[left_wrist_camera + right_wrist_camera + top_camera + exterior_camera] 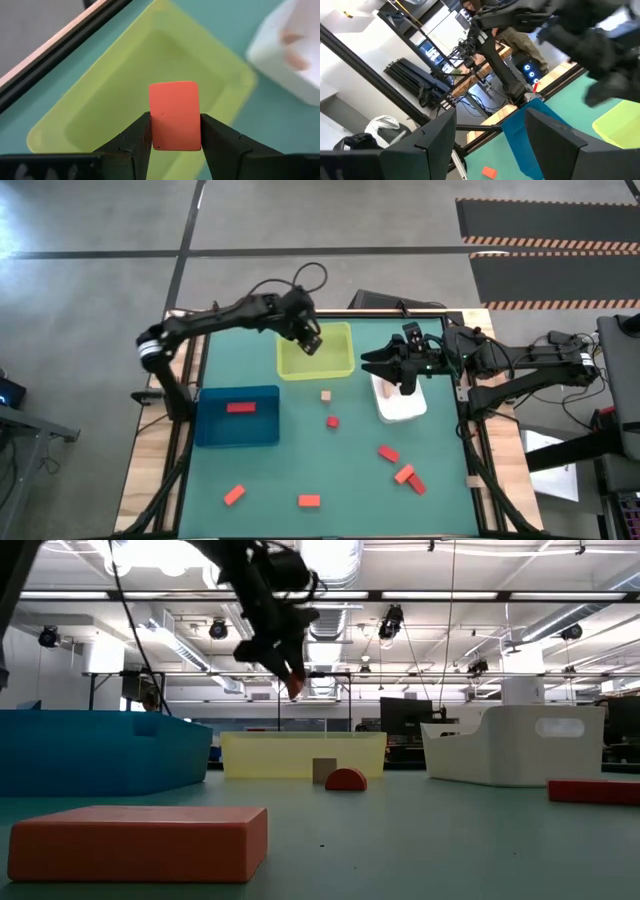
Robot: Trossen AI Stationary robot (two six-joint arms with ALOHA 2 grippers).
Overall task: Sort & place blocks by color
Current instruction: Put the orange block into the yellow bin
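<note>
My left gripper [312, 343] hangs above the yellow-green tray [335, 362], shut on an orange-red block [174, 116]. The low view shows the gripper [292, 686] well above the tray [300, 754]. My right gripper [372, 365] points toward the table's left over the white tray [404, 406]; its fingers [432, 137] are open and hold nothing. One red block [240, 408] lies in the blue tray [215, 430]. Pale tan-pink blocks [295, 50] lie in the white tray. Loose on the mat are a tan cube [326, 395], a red block [332, 421] and several red and orange blocks [403, 474] near the near edge. My left gripper pinches the orange-red block by two opposite side faces [152, 125], one finger on each. The fingers come from above, slanting down. The block is lifted clear above the yellow-green tray, and its broad face shows between the fingers.
An orange bar [140, 840] lies close to the low camera, with a red half-round [345, 779] and the tan cube [324, 770] before the yellow-green tray. Four more blocks [234, 495] [309, 501] sit toward the near edge. A person shows beyond the table [520, 40].
</note>
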